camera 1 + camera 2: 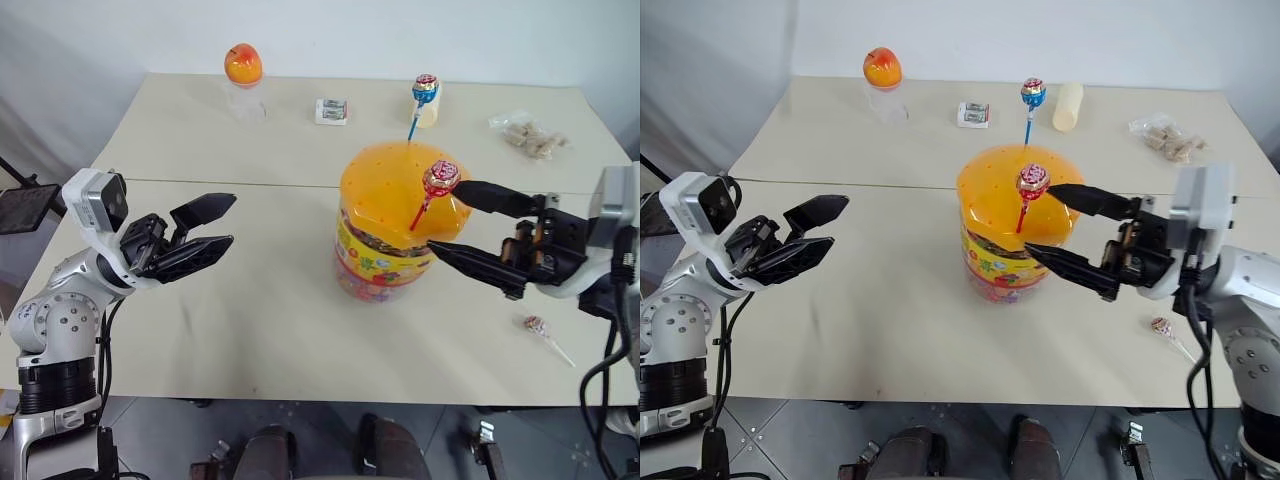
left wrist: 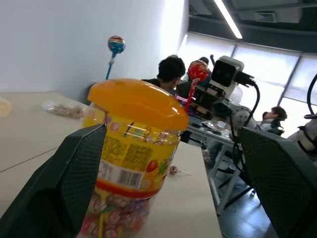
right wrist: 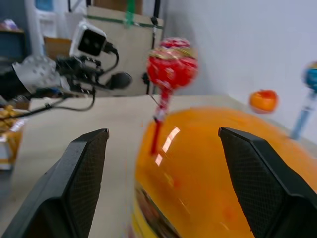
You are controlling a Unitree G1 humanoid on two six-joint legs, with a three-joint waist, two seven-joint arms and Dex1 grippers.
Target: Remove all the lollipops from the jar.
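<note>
red lollipop [image 1: 440, 178] upright in jar [image 1: 398, 222], between open right claw [image 1: 454, 217] fingers

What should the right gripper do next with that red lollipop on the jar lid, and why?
Probably ease the right gripper in and close on the red lollipop: it stands upright in the orange lid of the jar, and the jaws are open beside it, not yet on it.

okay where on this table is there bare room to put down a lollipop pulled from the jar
Widest bare patch: near side of the table, between the left gripper and the jar. Crowded: the far edge with the apple on a clear cup, small packet and snack bag; one lollipop already lies under the right gripper.
</note>
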